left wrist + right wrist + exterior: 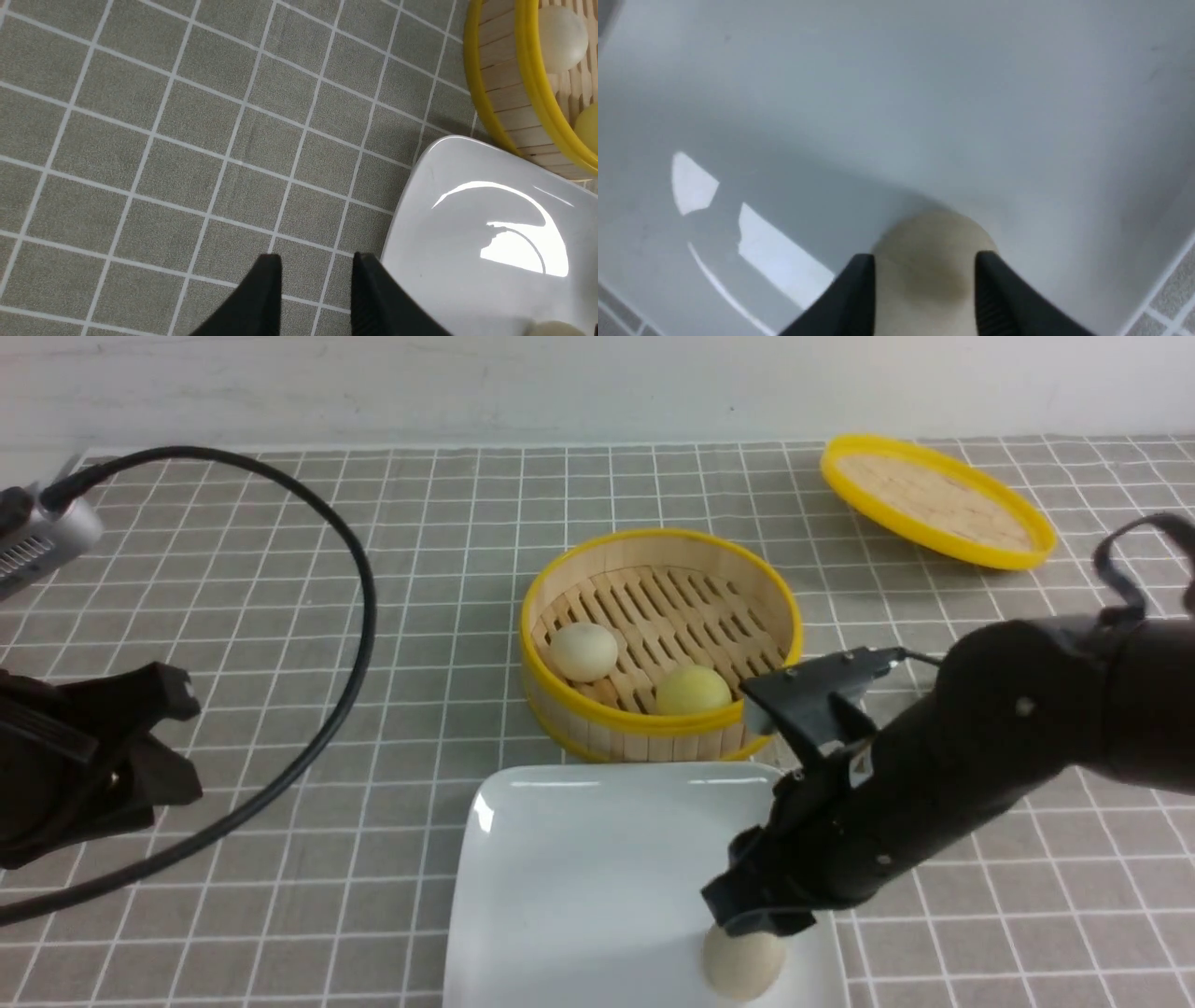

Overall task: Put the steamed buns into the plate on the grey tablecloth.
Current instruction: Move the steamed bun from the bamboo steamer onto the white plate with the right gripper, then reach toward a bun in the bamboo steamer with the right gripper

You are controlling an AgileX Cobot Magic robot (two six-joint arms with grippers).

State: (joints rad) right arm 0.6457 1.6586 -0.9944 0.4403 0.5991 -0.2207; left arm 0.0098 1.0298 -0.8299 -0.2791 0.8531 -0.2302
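The right arm (980,756) reaches in from the right edge of the surface, slanting down and leftward toward the front edge. Its wrist is tipped steeply, so the right gripper (747,924) points almost straight down. Its two black fingers (852,298) are opening just above a beige bun (742,963). The left gripper (191,742) hangs well above the surface by the left edge, about halfway back, pointing inward to the right. Its fingers (261,294) stand apart with nothing between them.
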